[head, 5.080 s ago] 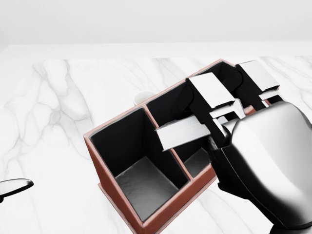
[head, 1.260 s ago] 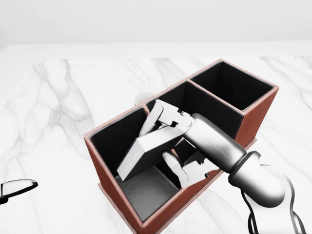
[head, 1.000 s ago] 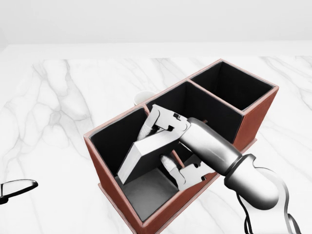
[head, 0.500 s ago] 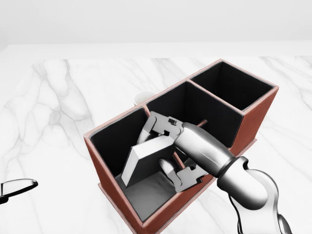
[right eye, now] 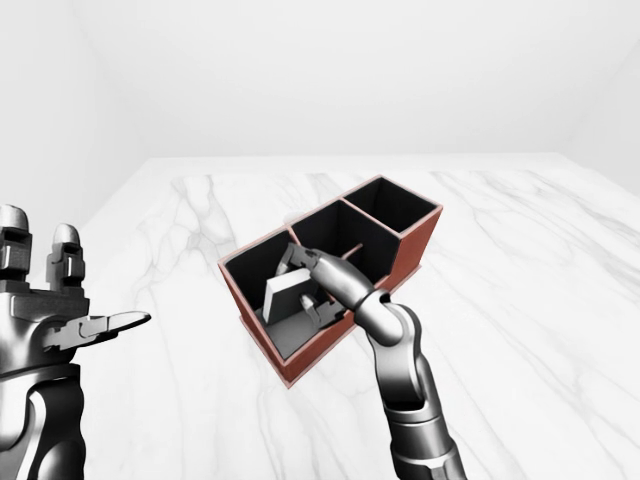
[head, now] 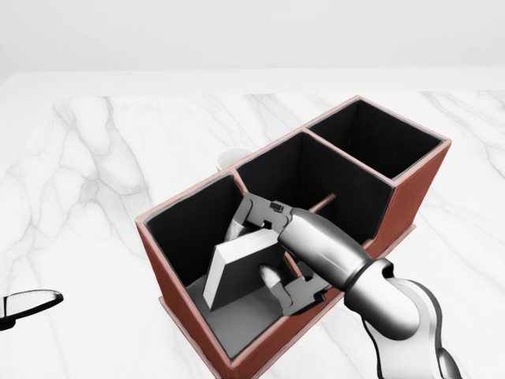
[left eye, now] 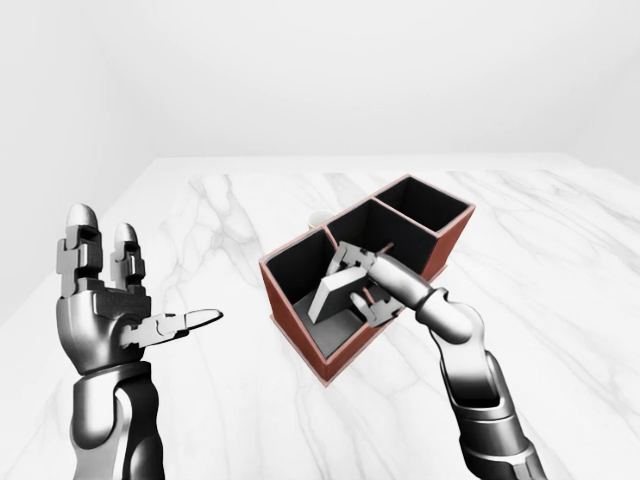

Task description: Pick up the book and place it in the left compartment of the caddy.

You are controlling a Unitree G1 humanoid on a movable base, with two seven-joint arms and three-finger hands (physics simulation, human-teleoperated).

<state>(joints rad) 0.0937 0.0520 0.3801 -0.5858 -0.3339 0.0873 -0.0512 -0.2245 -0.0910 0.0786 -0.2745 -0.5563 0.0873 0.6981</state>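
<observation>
with the book (head: 237, 272) tilted inside the caddy (head: 410, 197)'s left compartment, the placing is nearly done: the right hand (head: 272, 253) grasps it, release is left, while the left hand (left eye: 110, 305) waits spread wide, far left.

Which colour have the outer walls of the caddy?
Reddish-brown outside, black inside: the three-compartment caddy, clearest in the head view.

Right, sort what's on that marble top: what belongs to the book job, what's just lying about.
Job: book, tilted inside the left compartment; caddy; right hand gripping the book.
Lying about: white round thing partly hidden by the caddy; left hand, raised and open.
</observation>
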